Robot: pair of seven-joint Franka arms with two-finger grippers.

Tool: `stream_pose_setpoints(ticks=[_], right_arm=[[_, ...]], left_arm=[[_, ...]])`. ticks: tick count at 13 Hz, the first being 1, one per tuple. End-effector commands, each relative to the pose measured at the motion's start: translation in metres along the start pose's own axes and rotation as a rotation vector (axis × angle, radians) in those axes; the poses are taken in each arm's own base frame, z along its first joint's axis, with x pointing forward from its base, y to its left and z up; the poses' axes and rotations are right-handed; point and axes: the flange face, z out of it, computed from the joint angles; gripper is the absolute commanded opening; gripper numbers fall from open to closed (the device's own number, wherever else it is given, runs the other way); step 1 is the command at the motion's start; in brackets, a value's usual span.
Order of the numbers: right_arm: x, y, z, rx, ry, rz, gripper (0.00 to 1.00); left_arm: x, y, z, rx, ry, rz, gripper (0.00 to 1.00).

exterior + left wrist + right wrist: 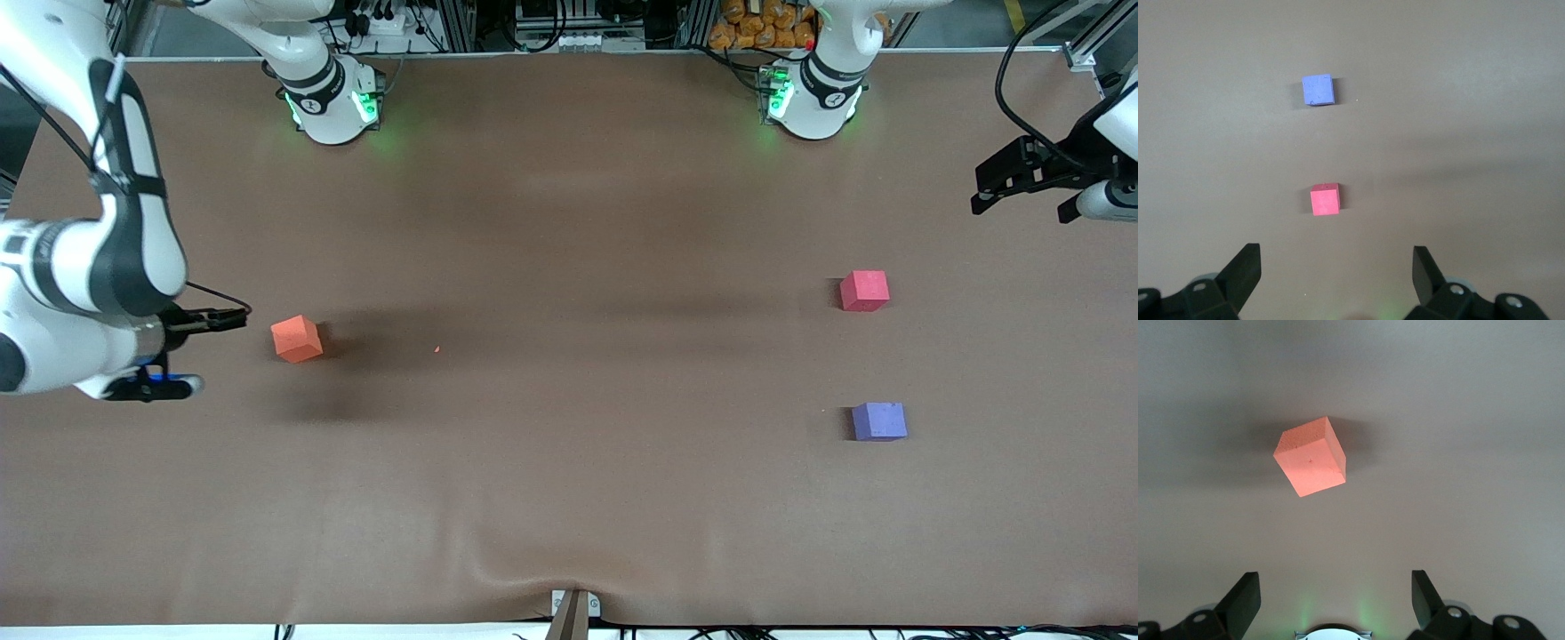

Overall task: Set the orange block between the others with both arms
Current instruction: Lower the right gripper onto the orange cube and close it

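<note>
The orange block [297, 339] [1311, 457] sits on the brown table toward the right arm's end, turned at an angle. My right gripper [200, 351] [1335, 590] hovers beside it, open and empty, a short gap from the block. The others stand toward the left arm's end: a pinkish-red cube [864, 291] [1325, 199] and, nearer the front camera, a purple-blue cube [879, 421] [1318, 90], with a gap between them. My left gripper [1020, 210] [1337, 267] hangs open and empty over the table's end, off from the pinkish-red cube.
Both arm bases [331, 102] [813, 98] glow green along the table's back edge. A small metal clamp [575, 609] holds the brown cloth at the front edge. A tiny orange speck [436, 349] lies near the orange block.
</note>
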Motion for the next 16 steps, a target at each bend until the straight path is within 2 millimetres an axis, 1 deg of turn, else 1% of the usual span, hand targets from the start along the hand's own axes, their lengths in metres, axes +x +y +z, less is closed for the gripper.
stream_pose_setpoints(ticks=[1,2,3,5,6,8,9,11,14,16], right_arm=[[0.012,-0.014,0.028,-0.020,-0.017,-0.006,1.00],[0.015,-0.017,0.039,-0.022,-0.021,-0.009,1.00],[0.019,-0.024,0.046,-0.027,-0.021,-0.020,1.00],[0.034,-0.036,0.068,-0.039,-0.026,-0.043,1.00],[0.041,-0.038,0.083,-0.041,-0.030,-0.051,1.00],[0.052,-0.041,0.108,-0.044,-0.026,-0.058,1.00],[0.057,-0.045,0.117,-0.047,-0.024,-0.064,1.00],[0.063,-0.048,0.125,-0.051,-0.020,-0.072,1.00],[0.065,-0.048,0.132,-0.052,-0.021,-0.086,1.00],[0.070,-0.046,0.136,-0.052,-0.007,-0.155,1.00]], left_arm=[[-0.001,-0.001,-0.004,-0.009,0.005,0.000,1.00],[-0.001,-0.002,-0.004,-0.009,0.005,-0.002,1.00],[-0.001,-0.001,-0.003,-0.011,0.004,0.000,1.00],[0.000,0.000,-0.004,-0.012,0.009,0.002,1.00],[-0.001,0.001,-0.006,-0.011,0.013,0.003,1.00],[0.000,0.001,-0.004,-0.009,0.008,0.005,1.00],[0.000,0.001,-0.005,-0.012,0.010,0.005,1.00],[-0.001,0.000,-0.005,-0.010,0.012,0.003,1.00],[0.000,-0.003,-0.004,-0.009,0.009,-0.003,1.00],[0.000,-0.003,-0.004,-0.009,0.009,-0.003,1.00]])
